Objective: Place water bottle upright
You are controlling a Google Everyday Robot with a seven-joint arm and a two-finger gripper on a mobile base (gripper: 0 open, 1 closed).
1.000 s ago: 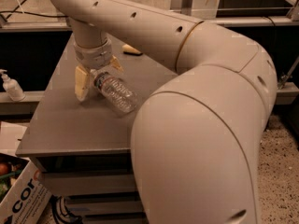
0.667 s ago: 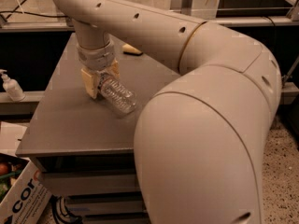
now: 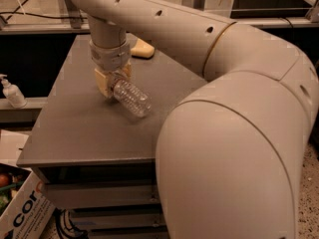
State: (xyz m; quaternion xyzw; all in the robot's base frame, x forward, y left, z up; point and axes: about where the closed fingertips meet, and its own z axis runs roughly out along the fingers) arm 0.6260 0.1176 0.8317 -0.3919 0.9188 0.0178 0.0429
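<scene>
The water bottle (image 3: 131,98) is clear ribbed plastic. It lies tilted on the grey table (image 3: 75,128), its base pointing toward the front right and its neck end up at the gripper. My gripper (image 3: 112,81) hangs from the big cream arm at the table's middle left, its tan fingers (image 3: 103,83) closed around the bottle's neck end. The cap and label are hidden behind the fingers.
A rounded tan object (image 3: 142,49) lies at the table's back, just behind the arm. A white pump dispenser bottle (image 3: 12,92) stands on a ledge to the left. A cardboard box (image 3: 15,210) sits on the floor at lower left. The arm's bulk fills the right side.
The gripper has moved right and closed in on the bottle's neck end. The bottle's base has shifted slightly toward the right.
</scene>
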